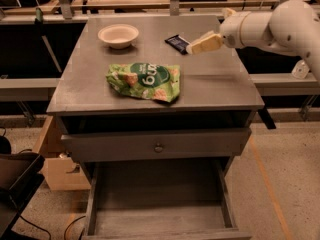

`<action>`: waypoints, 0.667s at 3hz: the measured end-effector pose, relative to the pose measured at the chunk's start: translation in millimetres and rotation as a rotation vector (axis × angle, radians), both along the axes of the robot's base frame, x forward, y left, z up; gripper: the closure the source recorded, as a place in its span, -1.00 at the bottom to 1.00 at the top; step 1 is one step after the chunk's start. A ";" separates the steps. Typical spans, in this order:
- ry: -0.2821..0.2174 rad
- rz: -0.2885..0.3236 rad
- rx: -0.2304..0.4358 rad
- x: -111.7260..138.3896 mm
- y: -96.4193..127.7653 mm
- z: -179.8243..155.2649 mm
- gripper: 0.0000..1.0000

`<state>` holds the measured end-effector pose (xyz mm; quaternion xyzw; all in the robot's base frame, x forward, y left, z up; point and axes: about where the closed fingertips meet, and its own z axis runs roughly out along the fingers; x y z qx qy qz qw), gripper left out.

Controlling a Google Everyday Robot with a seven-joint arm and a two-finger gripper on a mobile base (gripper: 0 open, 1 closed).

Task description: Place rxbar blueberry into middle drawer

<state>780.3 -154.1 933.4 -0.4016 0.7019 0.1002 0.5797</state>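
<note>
The rxbar blueberry (175,42), a small dark wrapped bar, lies flat on the cabinet top near its back edge, right of centre. My gripper (194,47) comes in from the right on the white arm (280,24). Its cream tip is right at the bar's right end and partly covers it. The middle drawer (155,206) is pulled out at the bottom front of the cabinet. Its plank floor is bare.
A large green chip bag (145,81) lies in the middle of the cabinet top (215,86). A pale bowl (118,35) stands at the back left. A grey drawer front with a round knob (158,147) sits above the open drawer. A cardboard box (60,171) stands at the lower left.
</note>
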 end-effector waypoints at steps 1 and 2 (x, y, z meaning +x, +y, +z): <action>0.044 0.026 0.032 49.0 16.1 -19.5 -1.00; 0.066 0.018 0.055 76.9 18.3 -28.3 -1.00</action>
